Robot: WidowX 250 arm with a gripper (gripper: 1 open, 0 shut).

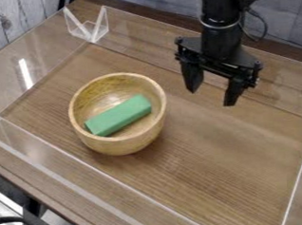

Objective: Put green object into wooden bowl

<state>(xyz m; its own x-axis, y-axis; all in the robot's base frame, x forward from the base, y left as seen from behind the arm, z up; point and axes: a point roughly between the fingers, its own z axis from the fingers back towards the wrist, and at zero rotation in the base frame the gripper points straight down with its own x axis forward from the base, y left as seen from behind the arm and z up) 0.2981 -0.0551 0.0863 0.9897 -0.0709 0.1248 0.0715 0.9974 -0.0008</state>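
Observation:
A mint-green object (121,115), a flat rectangular block, lies slanted inside the wooden bowl (88,133), a round light tan bowl standing left of the table's middle. My black gripper (213,91) hangs to the right of the bowl, above the wooden tabletop and apart from both bowl and block. Its two fingers (191,80) point down and stand wide open with nothing between them.
A clear plastic wall (298,187) rings the wooden tabletop on all sides. A small clear bracket (88,25) stands at the back left. Bare tabletop lies to the right of the bowl and in front of it.

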